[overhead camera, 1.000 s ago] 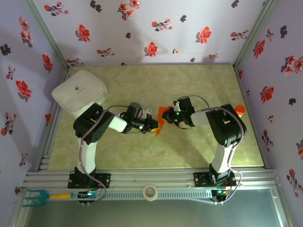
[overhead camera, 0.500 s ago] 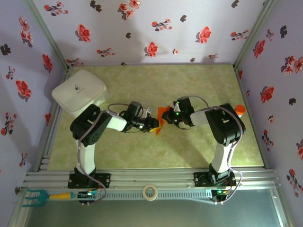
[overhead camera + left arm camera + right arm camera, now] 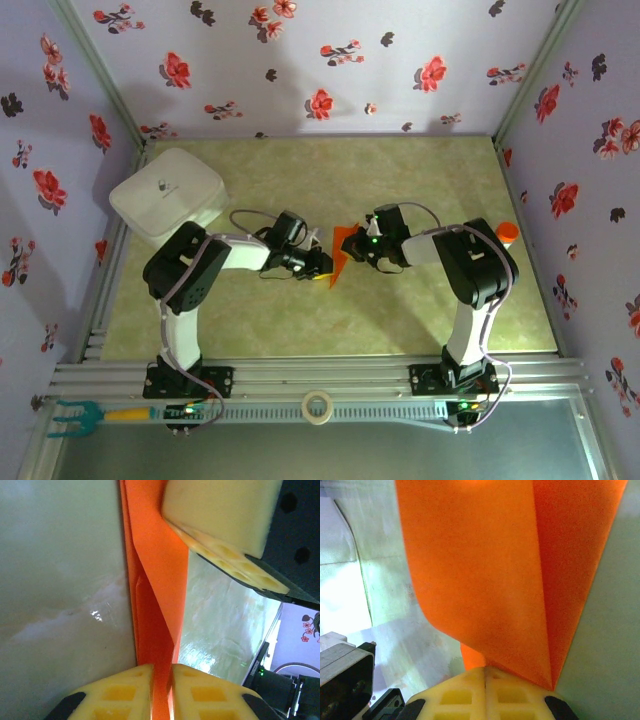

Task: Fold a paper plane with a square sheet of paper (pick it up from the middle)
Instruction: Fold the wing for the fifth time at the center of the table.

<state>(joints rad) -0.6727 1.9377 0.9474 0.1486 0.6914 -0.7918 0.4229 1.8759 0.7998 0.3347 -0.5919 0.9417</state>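
The square sheet of paper (image 3: 345, 244) is a bright orange creased wedge held just above the table's middle, between my two grippers. My left gripper (image 3: 324, 267) comes at it from the left. In the left wrist view the folded layers (image 3: 155, 580) run down between the yellow pads, and the left gripper (image 3: 162, 680) is part open around them. My right gripper (image 3: 363, 250) holds the opposite side. In the right wrist view the paper (image 3: 485, 570) fans out from the right gripper (image 3: 485, 674), whose pads are pressed together on it. Both right fingers show below the paper.
A white lidded box (image 3: 165, 195) sits at the table's back left. An orange-capped bottle (image 3: 508, 232) stands at the right edge behind the right arm. A tape roll (image 3: 318, 406) and a yellow-handled tool (image 3: 75, 416) lie on the front rail.
The left arm's elbow has swung a little left and its wrist has shifted slightly at the paper. The paper and the right arm stay where they were.
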